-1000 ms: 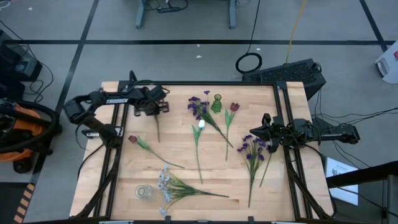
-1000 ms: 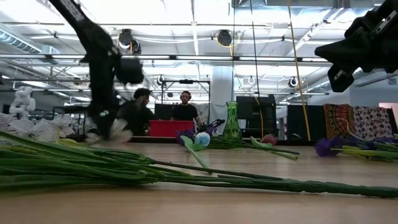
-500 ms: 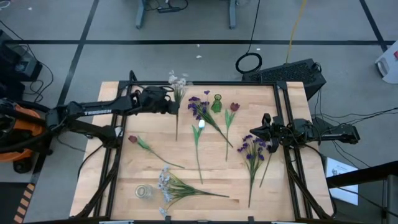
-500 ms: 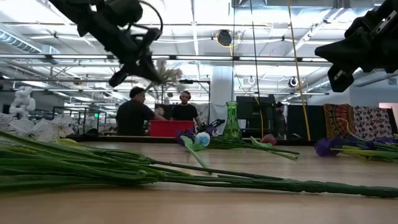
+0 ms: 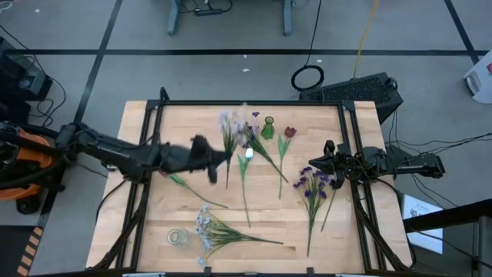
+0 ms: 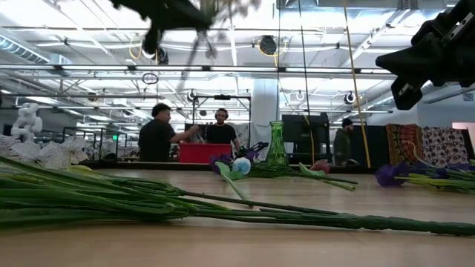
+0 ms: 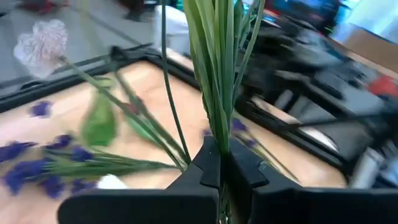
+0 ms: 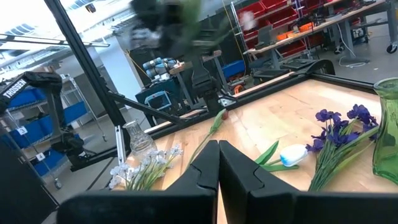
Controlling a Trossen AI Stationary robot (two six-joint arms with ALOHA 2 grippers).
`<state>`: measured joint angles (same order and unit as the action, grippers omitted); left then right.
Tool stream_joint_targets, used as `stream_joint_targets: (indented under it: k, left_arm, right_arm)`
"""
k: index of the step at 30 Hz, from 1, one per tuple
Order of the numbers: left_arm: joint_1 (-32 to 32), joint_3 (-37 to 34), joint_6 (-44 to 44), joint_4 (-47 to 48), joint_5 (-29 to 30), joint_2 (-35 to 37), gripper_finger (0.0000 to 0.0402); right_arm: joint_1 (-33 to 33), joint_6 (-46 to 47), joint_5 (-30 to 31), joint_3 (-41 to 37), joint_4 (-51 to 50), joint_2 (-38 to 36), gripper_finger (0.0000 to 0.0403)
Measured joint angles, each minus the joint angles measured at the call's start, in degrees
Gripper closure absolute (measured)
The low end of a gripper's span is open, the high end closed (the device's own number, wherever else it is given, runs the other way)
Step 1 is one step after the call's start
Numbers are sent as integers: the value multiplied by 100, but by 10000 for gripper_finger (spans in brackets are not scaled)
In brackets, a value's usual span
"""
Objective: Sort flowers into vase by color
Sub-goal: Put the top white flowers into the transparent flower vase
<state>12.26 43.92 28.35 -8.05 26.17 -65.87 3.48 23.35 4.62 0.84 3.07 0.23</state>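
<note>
One pale spray is held aloft over the tabletop in the closed left hand, near the green vase; no flower is seen in either vase, right hand shut, empty.

Table: pale wood planks, smooth satin finish, framed by matt black metal rails. Green vase near the far edge: translucent glossy glass. Clear vase at the near left corner: transparent glass. Flowers: matt fabric-like petals, smooth plastic-looking stems. Gripper fingers: matt black plastic.
</note>
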Motion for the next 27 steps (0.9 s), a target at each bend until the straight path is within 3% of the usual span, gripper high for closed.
stream_joint_targets:
  k: [11,27]
  left_arm:
    - [2575,64,-964,152,1336,1280,397]
    - [5154,66,-1423,472,2631,1436,397]
  right_arm:
    - [0,0,0,0,-46,2,403]
    - [0,-2,0,0,-118,2,403]
